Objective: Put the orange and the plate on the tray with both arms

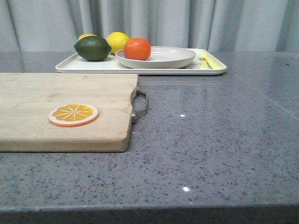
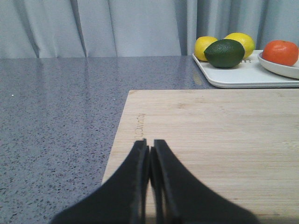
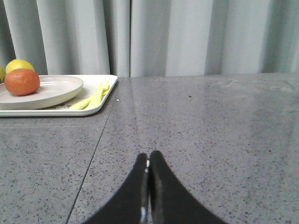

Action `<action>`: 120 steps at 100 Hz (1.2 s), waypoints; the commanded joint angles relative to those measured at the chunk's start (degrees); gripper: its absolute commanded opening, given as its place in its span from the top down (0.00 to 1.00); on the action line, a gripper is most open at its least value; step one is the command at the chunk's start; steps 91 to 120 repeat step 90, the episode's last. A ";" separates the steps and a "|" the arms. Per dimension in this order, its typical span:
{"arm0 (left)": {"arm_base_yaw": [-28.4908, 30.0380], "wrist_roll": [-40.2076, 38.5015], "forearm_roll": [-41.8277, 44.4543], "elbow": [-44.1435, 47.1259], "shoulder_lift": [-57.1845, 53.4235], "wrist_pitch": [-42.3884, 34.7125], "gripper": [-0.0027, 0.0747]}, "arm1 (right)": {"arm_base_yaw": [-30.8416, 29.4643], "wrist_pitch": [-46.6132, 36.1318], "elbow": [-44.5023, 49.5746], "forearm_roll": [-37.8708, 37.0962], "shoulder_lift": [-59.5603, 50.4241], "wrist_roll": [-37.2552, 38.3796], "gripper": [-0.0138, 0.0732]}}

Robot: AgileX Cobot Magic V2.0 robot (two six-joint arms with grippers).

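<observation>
The orange [image 1: 137, 48] sits in the off-white plate [image 1: 173, 58], and the plate rests on the white tray [image 1: 140, 68] at the back of the table. The orange [image 2: 281, 52], plate [image 2: 285, 70] and tray [image 2: 243, 77] also show in the left wrist view, and the orange [image 3: 22, 82], plate [image 3: 56, 88] and tray [image 3: 105, 93] in the right wrist view. My left gripper [image 2: 149, 143] is shut and empty over the wooden cutting board [image 2: 210, 135]. My right gripper [image 3: 149, 155] is shut and empty over the grey table, well away from the tray. Neither gripper shows in the front view.
A dark green lime [image 1: 92, 48] and two yellow lemons [image 1: 117, 41] lie on the tray's left part, yellow strips [image 1: 208, 60] on its right end. The wooden cutting board [image 1: 60, 109] with a metal handle [image 1: 140, 105] carries a flat orange slice [image 1: 73, 115]. Grey curtains hang behind.
</observation>
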 commanded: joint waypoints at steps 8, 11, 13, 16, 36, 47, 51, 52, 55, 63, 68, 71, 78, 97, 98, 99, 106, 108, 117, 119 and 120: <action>0.04 -0.15 -0.09 1.38 -1.74 -4.36 0.99 | -0.50 -1.83 0.14 -0.94 -4.16 0.15 0.91; 0.04 -0.15 -0.09 1.38 -1.74 -4.36 0.99 | -0.50 -1.74 0.14 -0.94 -4.03 0.15 0.91; 0.04 -0.15 -0.09 1.38 -1.74 -4.36 0.99 | -0.55 -1.42 0.14 -0.96 -3.95 0.15 0.91; 0.04 -0.15 -0.09 1.38 -1.74 -4.36 0.99 | -0.55 -0.96 0.14 -1.02 -4.02 0.15 0.91; 0.04 -0.15 -0.09 1.38 -1.74 -4.36 0.99 | -0.55 -0.22 0.14 -1.01 -4.02 0.15 0.91; 0.04 -0.15 -0.09 1.38 -1.74 -4.36 0.99 | -0.55 -0.22 0.14 -1.01 -4.02 0.15 0.91; 0.04 -0.15 -0.09 1.38 -1.74 -4.36 0.99 | -0.55 -0.22 0.14 -1.01 -4.02 0.15 0.91; 0.04 -0.15 -0.09 1.38 -1.74 -4.36 0.99 | -0.55 -0.22 0.14 -1.01 -4.02 0.15 0.91; 0.04 -0.15 -0.09 1.38 -1.74 -4.36 0.99 | -0.55 -0.22 0.14 -1.01 -4.02 0.15 0.91; 0.04 -0.15 -0.09 1.38 -1.74 -4.36 0.99 | -0.55 -0.22 0.14 -1.01 -4.02 0.15 0.91; 0.04 -0.15 -0.09 1.38 -1.74 -4.36 0.99 | -0.55 -0.22 0.14 -1.01 -4.02 0.15 0.91; 0.04 -0.15 -0.09 1.38 -1.74 -4.36 0.99 | -0.55 -0.22 0.14 -1.01 -4.02 0.15 0.91; 0.04 -0.15 -0.09 1.38 -1.74 -4.36 0.99 | -0.55 -0.22 0.14 -1.01 -4.02 0.15 0.91; 0.04 -0.15 -0.09 1.38 -1.74 -4.36 0.99 | -0.55 -0.22 0.14 -1.01 -4.02 0.15 0.91; 0.04 -0.15 -0.09 1.38 -1.74 -4.36 0.99 | -0.55 -0.22 0.14 -1.01 -4.02 0.15 0.91; 0.04 -0.15 -0.09 1.38 -1.74 -4.36 0.99 | -0.55 -0.22 0.14 -1.01 -4.02 0.15 0.91; 0.04 -0.15 -0.09 1.38 -1.74 -4.36 0.99 | -0.55 -0.22 0.14 -1.01 -4.02 0.15 0.91; 0.04 -0.15 -0.09 1.38 -1.74 -4.36 0.99 | -0.55 -0.22 0.14 -1.01 -4.02 0.15 0.91; 0.04 -0.15 -0.09 1.38 -1.74 -4.36 0.99 | -0.55 -0.22 0.14 -1.01 -4.02 0.15 0.91; 0.04 -0.15 -0.09 1.38 -1.74 -4.36 0.99 | -0.55 -0.22 0.14 -1.01 -4.02 0.15 0.91; 0.04 -0.15 -0.09 1.38 -1.74 -4.36 0.99 | -0.55 -0.22 0.14 -1.01 -4.02 0.15 0.91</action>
